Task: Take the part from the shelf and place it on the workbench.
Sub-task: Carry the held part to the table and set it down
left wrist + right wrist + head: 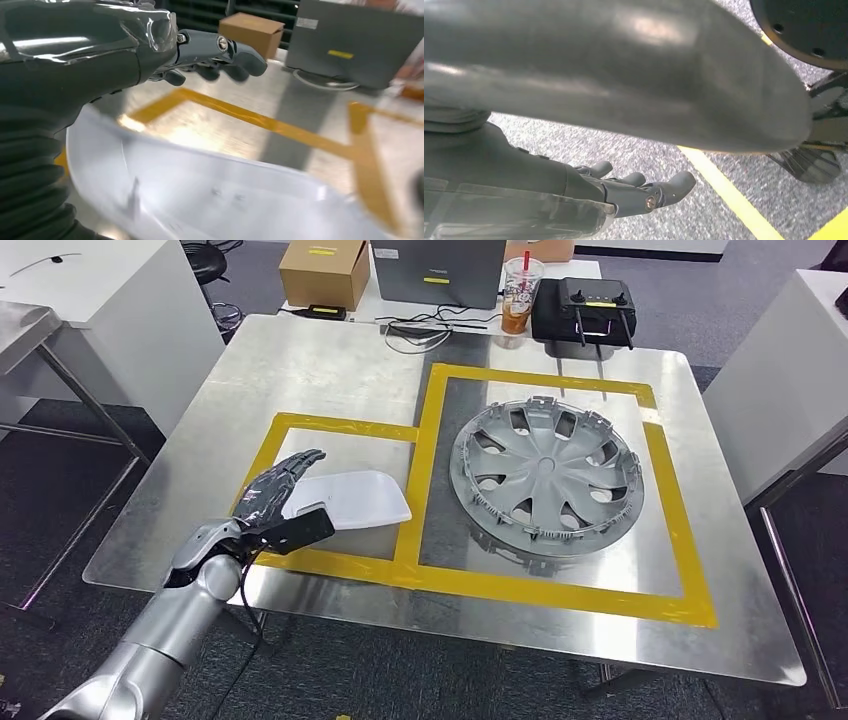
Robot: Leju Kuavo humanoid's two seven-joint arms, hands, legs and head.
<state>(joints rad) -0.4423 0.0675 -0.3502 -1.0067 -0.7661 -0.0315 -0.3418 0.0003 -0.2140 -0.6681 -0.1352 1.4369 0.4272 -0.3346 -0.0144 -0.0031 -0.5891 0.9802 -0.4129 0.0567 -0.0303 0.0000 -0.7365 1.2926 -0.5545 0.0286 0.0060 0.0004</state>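
1. The white part (352,500) is lying flat on the bench (330,360), inside the smaller yellow-taped box (340,426) on its left half, with one end under the left robot hand (280,502).
2. The left robot hand is reaching over that end, fingers (220,50) stretched forward and close together above the part; whether the thumb is touching it cannot be told.
3. The step in hand appears to be the set-down itself, with the part already resting on the bench; the next move would call for lifting the hand straight off without dragging the part across the tape.
4. The right robot hand (624,192) is hanging over grey carpet, fingers loosely apart and holding nothing.
5. A grey wheel cover (546,471) is sitting in the larger taped box, well apart from the part.
6. Open bench is lying toward the near and left edges; a cardboard box (324,271), a cup (519,295) and a black controller (583,308) are crowding the far edge.
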